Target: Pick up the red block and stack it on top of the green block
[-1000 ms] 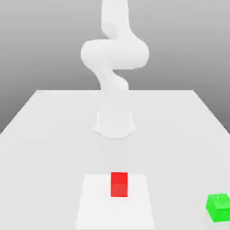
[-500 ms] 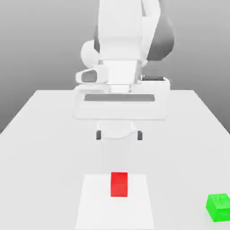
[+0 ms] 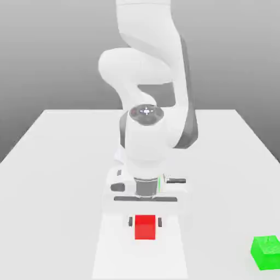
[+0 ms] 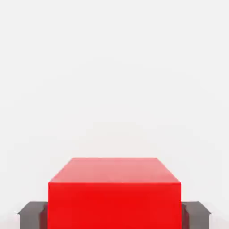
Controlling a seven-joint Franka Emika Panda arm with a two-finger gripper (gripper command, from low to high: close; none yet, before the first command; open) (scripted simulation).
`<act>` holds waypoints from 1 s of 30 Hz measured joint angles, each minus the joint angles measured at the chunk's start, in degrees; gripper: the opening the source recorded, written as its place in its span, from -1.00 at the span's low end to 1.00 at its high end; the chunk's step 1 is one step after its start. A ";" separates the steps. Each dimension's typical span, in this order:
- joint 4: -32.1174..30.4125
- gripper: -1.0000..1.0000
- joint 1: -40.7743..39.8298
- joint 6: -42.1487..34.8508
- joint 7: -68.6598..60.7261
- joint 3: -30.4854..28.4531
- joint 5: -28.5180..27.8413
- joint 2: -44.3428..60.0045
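The red block (image 3: 145, 227) rests on the white table (image 3: 54, 164), near its front edge. My gripper (image 3: 145, 222) has come down over it, one dark finger (image 3: 130, 221) on each side, and is not yet shut on the red block. In the hand view the red block (image 4: 114, 197) sits close up, with a grey fingertip (image 4: 32, 214) beside each side face. The green block (image 3: 267, 252) lies on the table at the exterior view's far right, well apart from the gripper.
A slightly brighter white square patch (image 3: 109, 251) marks the table under the red block. The arm's base and bent links (image 3: 147, 136) stand behind the gripper, toward the back of the table.
The arm swung down from high behind the table to the red block. Its fingers, open half a second ago, have partly closed around the block. Neither block has moved.
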 joint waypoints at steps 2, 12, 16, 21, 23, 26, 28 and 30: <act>0.09 -1.00 -0.01 0.57 0.09 -0.02 -0.12 0.64; 1.69 -1.00 -0.66 -13.61 -4.39 3.57 0.84 -11.90; 9.62 -1.00 5.64 -18.05 -11.43 7.94 -0.70 -8.29; 19.99 -1.00 10.28 -23.51 -20.06 13.03 -3.40 -3.05; 24.15 -1.00 12.30 -25.69 -23.34 15.29 -4.74 -0.87; 27.06 -1.00 14.56 -23.88 -23.98 15.53 -7.68 4.16; 27.61 -1.00 15.77 -20.53 -22.64 14.23 -9.99 8.22; 27.72 1.00 16.11 -19.65 -22.28 13.83 -10.56 9.24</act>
